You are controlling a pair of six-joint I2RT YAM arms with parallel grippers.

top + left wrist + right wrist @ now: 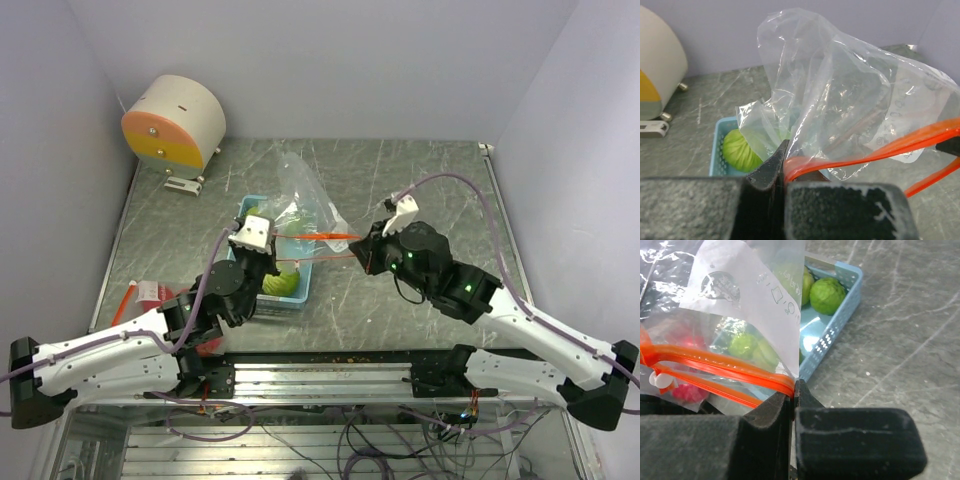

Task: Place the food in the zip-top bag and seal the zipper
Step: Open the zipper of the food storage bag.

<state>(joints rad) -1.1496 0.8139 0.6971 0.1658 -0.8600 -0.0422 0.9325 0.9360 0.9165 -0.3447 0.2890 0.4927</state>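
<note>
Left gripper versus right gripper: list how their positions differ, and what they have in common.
The left gripper pinches the orange zipper at one end; the right gripper pinches the opposite end. Seen from above, the left gripper hangs over the light blue tray, while the right gripper is beside it, over the table. Shared: both are shut on the orange zipper, holding the zip-top bag up between them.

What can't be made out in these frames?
- Top view: the tray's contents are mostly covered by the bag and the left hand.
- Right wrist view: green pieces and red pieces show through the film. Inside the bag or behind it, cannot tell.
- Left wrist view: one green cabbage shows. The bag hides the rest of the tray.
- Top view: the red object at far left is too small to identify.
</note>
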